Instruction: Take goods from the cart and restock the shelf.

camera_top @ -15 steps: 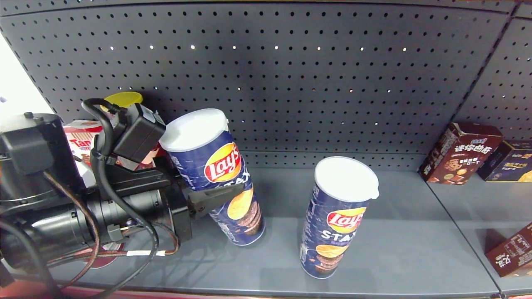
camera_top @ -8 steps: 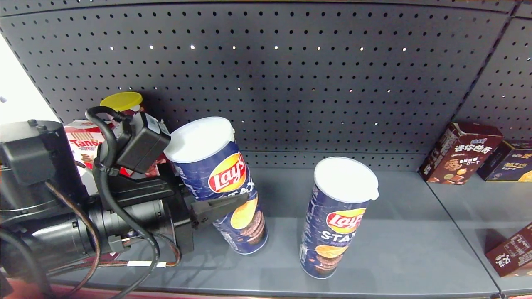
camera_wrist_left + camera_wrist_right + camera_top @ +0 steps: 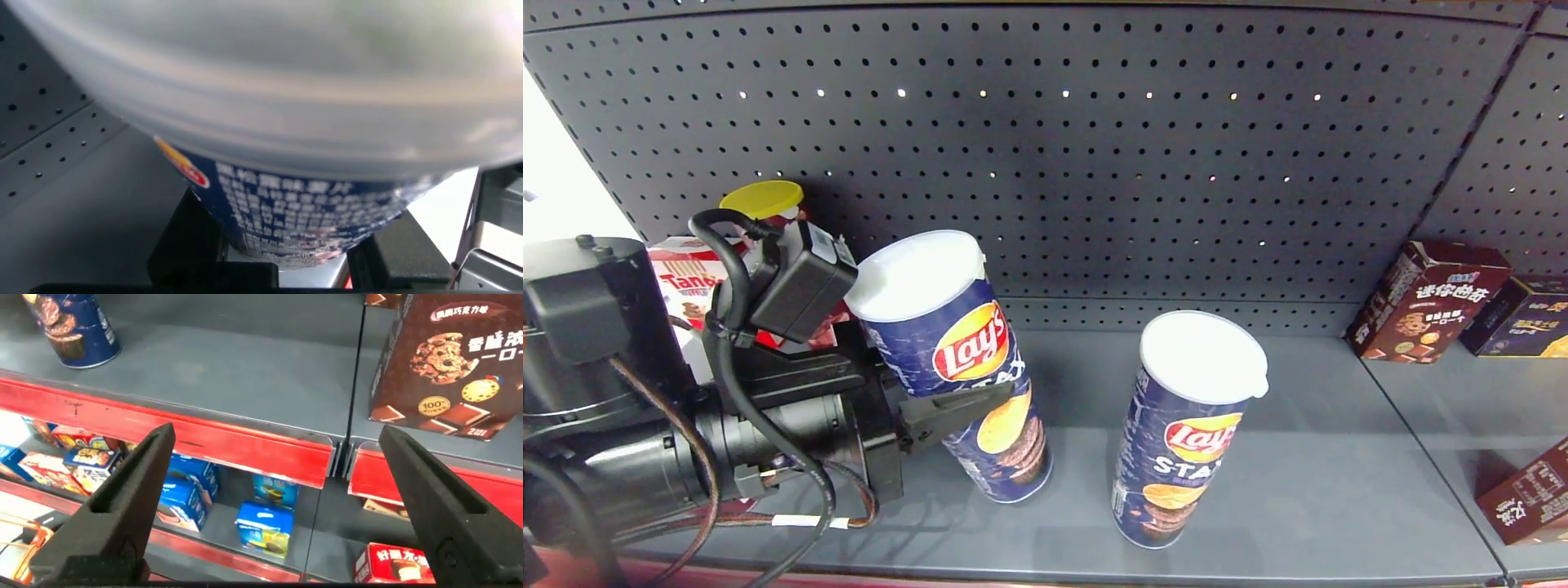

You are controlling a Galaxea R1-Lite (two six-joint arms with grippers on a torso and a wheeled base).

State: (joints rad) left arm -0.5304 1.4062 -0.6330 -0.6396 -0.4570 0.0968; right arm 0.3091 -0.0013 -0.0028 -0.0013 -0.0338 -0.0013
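A dark pegboard wall (image 3: 1094, 122) (pinpricks of light) stands behind.

The robot's left gripper (image 3: 947, 394) clasped a blue chip can (image 3: 956, 351) across its middle, one black finger (image 3: 968, 402) lying over the label. The can leaned, white lid tipped toward ten o'clock and base toward five o'clock, low at the grey shelf (image 3: 1323, 490); contact with the board could not be made out. A second chip can (image 3: 1188, 433) stood upright near it at three o'clock, apart from it. Behind both rose the pegboard panel (image 3: 1094, 163). At ten o'clock of the held can, a yellow-lidded container (image 3: 761, 198) and a red-and-white box (image 3: 686, 273) sat behind the arm. Far out at three o'clock stood a brown box (image 3: 1425, 300) with a dark blue box (image 3: 1523, 318) beside it.
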